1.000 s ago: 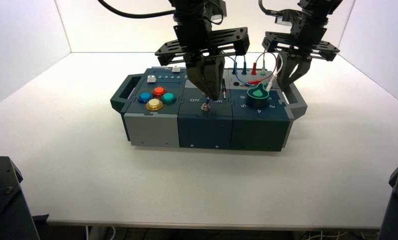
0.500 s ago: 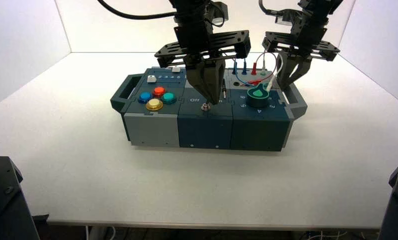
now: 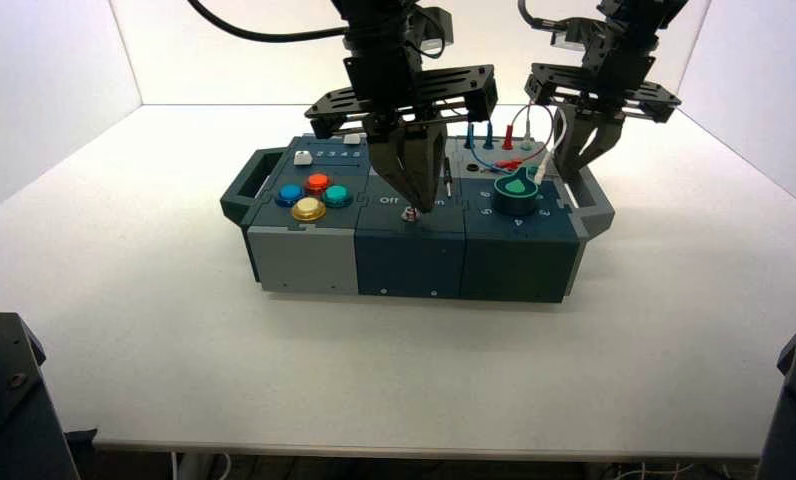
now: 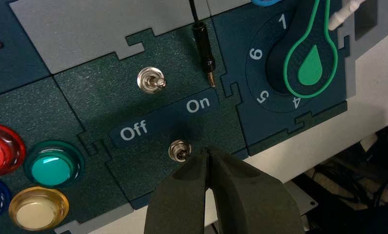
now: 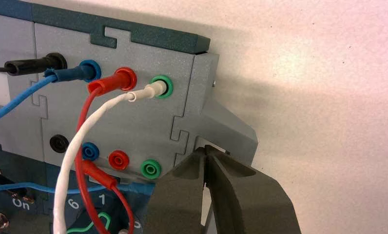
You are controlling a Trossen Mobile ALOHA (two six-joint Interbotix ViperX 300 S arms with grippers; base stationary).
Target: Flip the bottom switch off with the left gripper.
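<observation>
The bottom switch [image 4: 179, 150] is a tiny silver toggle in a round nut collar, below the "Off"/"On" label on the box's dark middle panel; it also shows in the high view [image 3: 411, 213]. My left gripper [image 4: 209, 152] is shut, its tips right beside the switch on the "On" side, close to or touching the lever. In the high view the left gripper [image 3: 421, 205] stands over the middle panel. The matching top toggle [image 4: 150, 80] leans toward "On". My right gripper [image 5: 206, 148] is shut and empty, parked over the box's right end [image 3: 577, 170].
The box [image 3: 304, 255] holds coloured round buttons [image 4: 50, 167] on its left part, a green-marked knob [image 4: 306, 56] on the right, and sockets with red, blue and white wires [image 5: 92, 117] behind. A loose black plug [image 4: 204, 46] lies near the top toggle.
My left gripper has shifted slightly over the middle panel, bringing its shut tips closer to the bottom switch. The right arm has not moved.
</observation>
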